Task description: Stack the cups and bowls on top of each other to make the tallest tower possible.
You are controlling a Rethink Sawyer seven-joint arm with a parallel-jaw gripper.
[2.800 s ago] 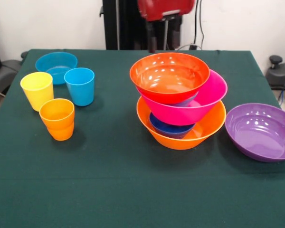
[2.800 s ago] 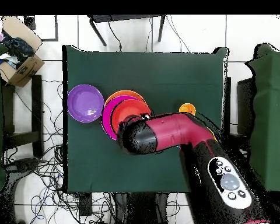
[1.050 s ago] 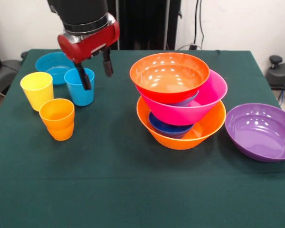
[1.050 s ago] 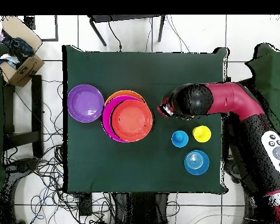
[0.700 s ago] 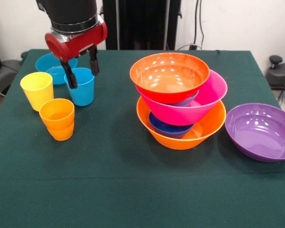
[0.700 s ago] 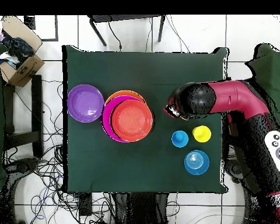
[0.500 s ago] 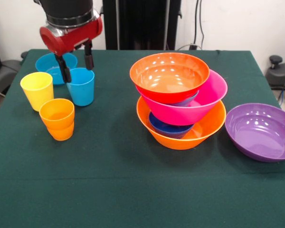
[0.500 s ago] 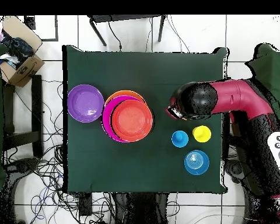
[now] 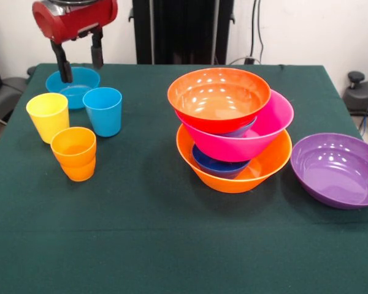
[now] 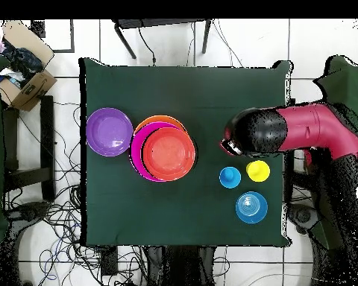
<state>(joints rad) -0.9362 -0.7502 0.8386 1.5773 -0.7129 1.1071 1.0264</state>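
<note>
My gripper (image 9: 81,63) is open and empty, raised high above the orange ridged cup. In front of the shallow light blue bowl (image 9: 73,86) at the far left stand the light blue cup (image 9: 103,111), the yellow cup (image 9: 48,116) and the orange ridged cup (image 9: 74,153), upright and apart. The tower has the large orange bowl (image 9: 257,170) as base, with a dark blue bowl (image 9: 219,166) in it, then the pink bowl (image 9: 267,128) and the red-orange bowl (image 9: 219,98) on top, leaning. The purple bowl (image 9: 337,169) sits alone at the right. The small teal bowl is hidden.
In the overhead view the arm (image 10: 286,130) covers the orange cup; the light blue cup (image 10: 230,177), yellow cup (image 10: 258,170), light blue bowl (image 10: 251,207), tower (image 10: 167,153) and purple bowl (image 10: 110,132) show. A cardboard box (image 10: 22,82) stands off the table.
The gripper came from above the tower to the cups, stayed high above them, then rose and moved on above the orange cup, still open. No cup or bowl moved.
</note>
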